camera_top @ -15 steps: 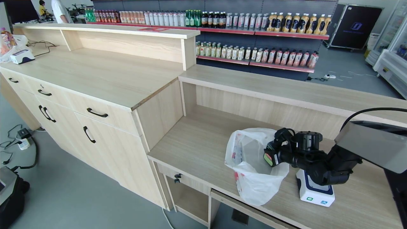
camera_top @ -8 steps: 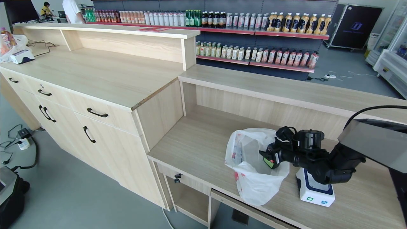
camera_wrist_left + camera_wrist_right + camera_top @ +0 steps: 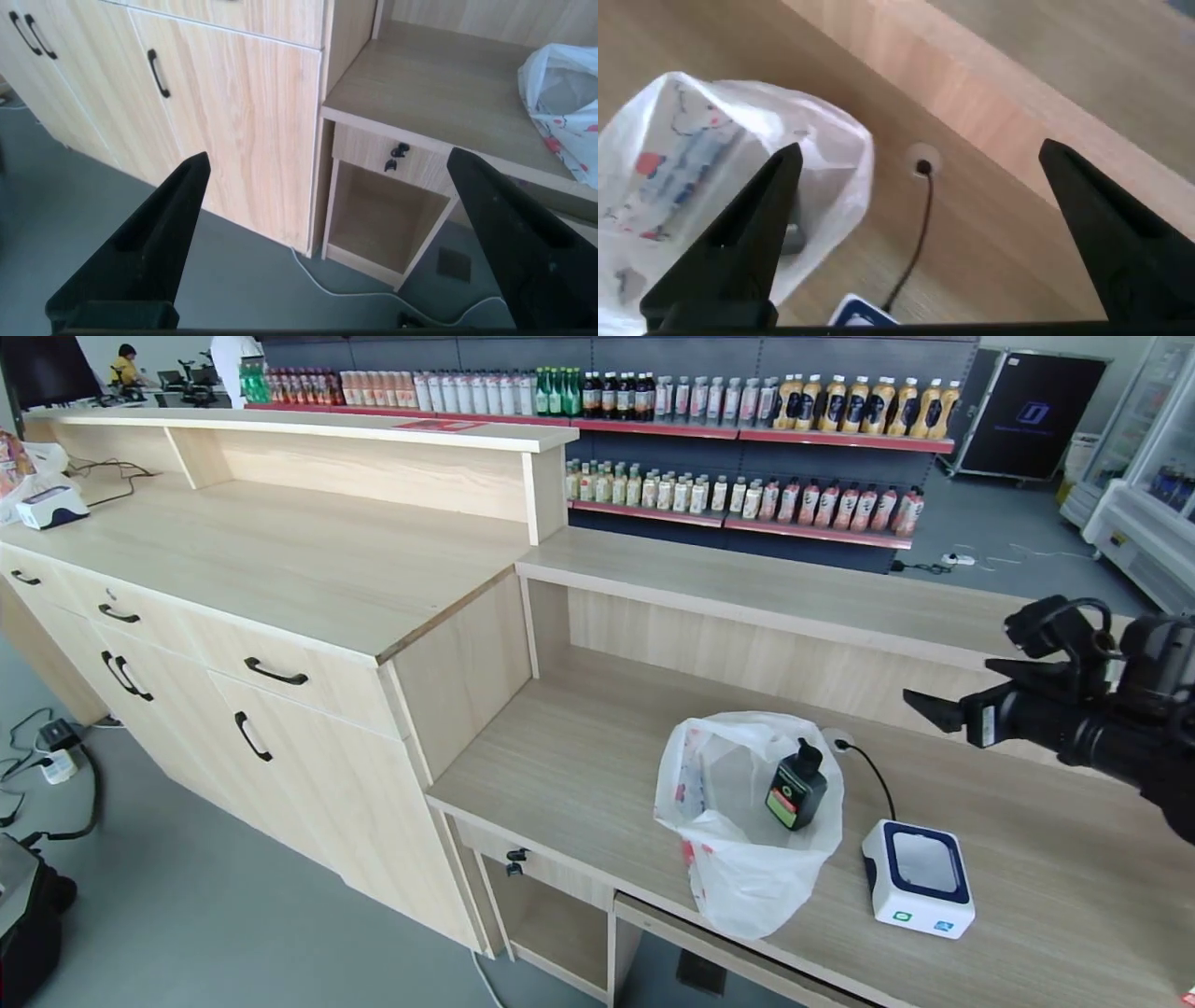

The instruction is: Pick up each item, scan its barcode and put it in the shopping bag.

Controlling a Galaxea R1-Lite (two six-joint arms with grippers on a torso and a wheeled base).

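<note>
- The counter (image 3: 579, 756) has a low desk level, and all the task's things sit there, within reach of both arms.
- 1 shopping bag (image 3: 738, 877) stands near the desk's front edge. Its mouth is spread open, probably so items can be dropped straight in.
- 2 grippers are counted. The right gripper (image 3: 952, 691) hangs above the desk, to the right of the bag and apart from it. Its jaws are spread wide and hold nothing.
- The left gripper (image 3: 329, 157) is raised beside the cabinet front, facing the floor. Its jaws are also wide and empty, and it seems parked out of the way.
- 1 scanner (image 3: 920, 882) lies just beside the bag with its window facing up, so a barcode can pass over it on the way in.
- 1 bottle (image 3: 796, 789), dark and with a pump top, leans inside the bag against its right wall. This item looks finished. Whether more lies deeper in the bag cannot be told.
- 1 cable (image 3: 878, 775) runs from the scanner to a hole in the desk.
</note>
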